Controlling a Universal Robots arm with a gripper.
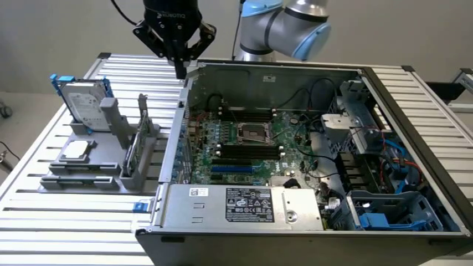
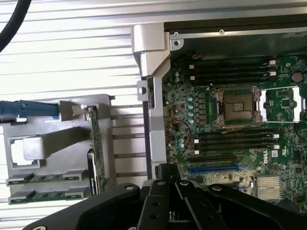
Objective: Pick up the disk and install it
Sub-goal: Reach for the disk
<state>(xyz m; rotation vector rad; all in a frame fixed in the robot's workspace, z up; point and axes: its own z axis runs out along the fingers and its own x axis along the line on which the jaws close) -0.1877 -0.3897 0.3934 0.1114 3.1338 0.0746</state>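
Observation:
The disk [image 1: 83, 103] is a silver-grey hard drive with a white label and a blue carrier frame. It stands on edge, leaning in the back slot of a grey holder [image 1: 94, 166] at the exterior view's left. In the wrist view the disk [image 2: 29, 109] shows edge-on as a blue strip. My gripper [image 1: 179, 65] hangs above the far corner of the open computer case [image 1: 171, 144], to the right of the disk and well apart from it. Its black fingers [image 2: 161, 178] are pressed together, shut on nothing.
The holder also carries a small square silver processor chip [image 1: 76, 149] and an upright green circuit card [image 1: 140, 138]. Inside the case lie the motherboard [image 1: 247, 141], a power supply [image 1: 244, 205] at the front and a blue-lined drive bay [image 1: 384, 213] at the front right. A slatted metal table [image 1: 59, 221] surrounds everything.

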